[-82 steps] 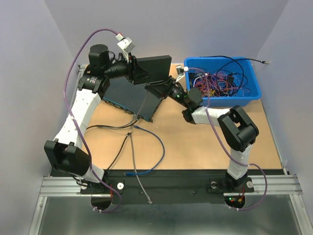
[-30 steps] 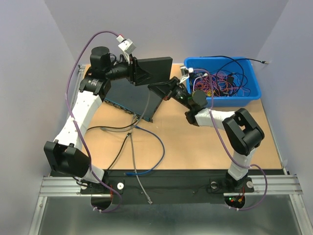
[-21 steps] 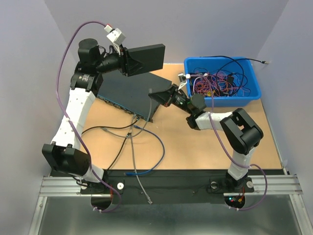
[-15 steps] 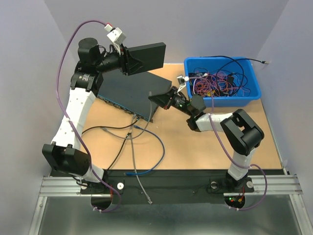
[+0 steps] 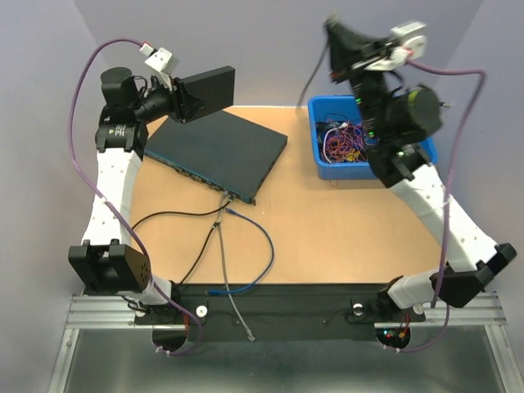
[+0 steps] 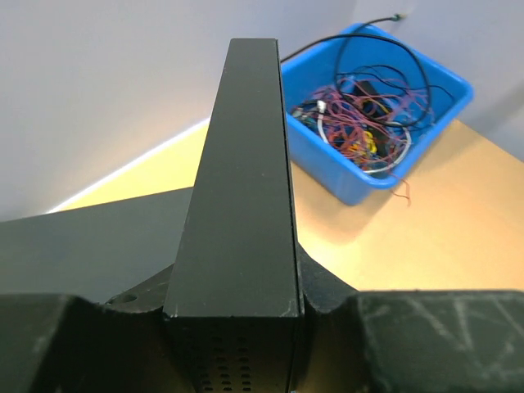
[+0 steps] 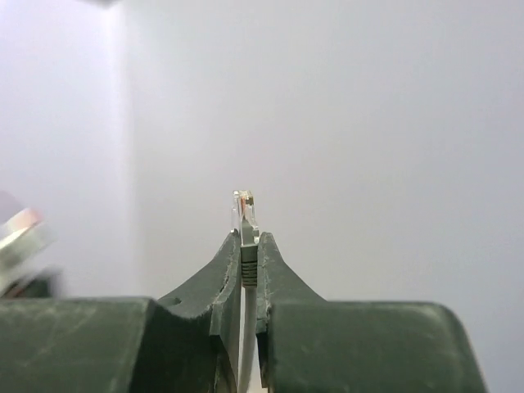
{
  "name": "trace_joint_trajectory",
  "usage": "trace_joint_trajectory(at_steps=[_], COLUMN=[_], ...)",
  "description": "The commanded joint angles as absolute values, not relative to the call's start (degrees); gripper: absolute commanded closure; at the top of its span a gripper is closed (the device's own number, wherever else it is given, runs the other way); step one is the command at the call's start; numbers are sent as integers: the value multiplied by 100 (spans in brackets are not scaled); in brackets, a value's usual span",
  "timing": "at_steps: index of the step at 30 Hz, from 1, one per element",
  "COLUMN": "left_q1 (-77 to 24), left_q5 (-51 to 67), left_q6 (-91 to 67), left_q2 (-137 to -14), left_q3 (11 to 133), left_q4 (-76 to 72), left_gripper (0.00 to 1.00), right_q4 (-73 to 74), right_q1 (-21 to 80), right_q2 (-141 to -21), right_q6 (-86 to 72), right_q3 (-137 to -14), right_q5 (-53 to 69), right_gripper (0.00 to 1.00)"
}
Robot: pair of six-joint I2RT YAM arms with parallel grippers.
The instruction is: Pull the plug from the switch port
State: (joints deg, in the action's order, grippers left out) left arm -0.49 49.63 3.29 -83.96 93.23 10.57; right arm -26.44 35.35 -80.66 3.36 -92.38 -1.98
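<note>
I'm seeing the switch (image 5: 217,151) lying flat on the table (image 5: 344,237), left gripper (image 5: 182,101) gripping a black box (image 6: 241,164) between part-spread jaws above its far-left corner, and right gripper (image 7: 243,262) pinching the plug (image 7: 244,203) almost closed, high over the blue bin (image 5: 336,170), clear of the switch.

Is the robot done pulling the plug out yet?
Yes. Done: the plug is out, pinched in the right gripper up high near the blue bin. In hand: the left gripper grips the black switch in the air. Left: probably letting the plug go and setting the switch down.
</note>
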Motion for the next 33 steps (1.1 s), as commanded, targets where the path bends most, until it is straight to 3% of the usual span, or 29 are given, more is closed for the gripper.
trace_joint_trajectory(at_steps=[1,7,11,18,33], left_q1=[193,220,220,220,211], left_q5=[5106,5299,5440,5511,5546], left_q6=[422,326,141,132,88], left_q2=[-7884,-7840,-7805,-7691,-7708], left_q3=[9580,9405,9246,8851,8710], left_q4=[431,317,132,35,-149], left_gripper=[100,100,100,100,100], right_q4=[-1810,-2013,-2021,-2109,-1356], right_q1=[3551,2964,2165,766,598], right_q2=[-8094,-8956,-8991,-10010,-11566], right_q6=[2912,4122,3552,2418,2093], right_q3=[-10737,-12199,-11647,-11365,-10503], right_q5=[-2336,-2304,-1147,-370,130], right_gripper=[99,100,99,100,100])
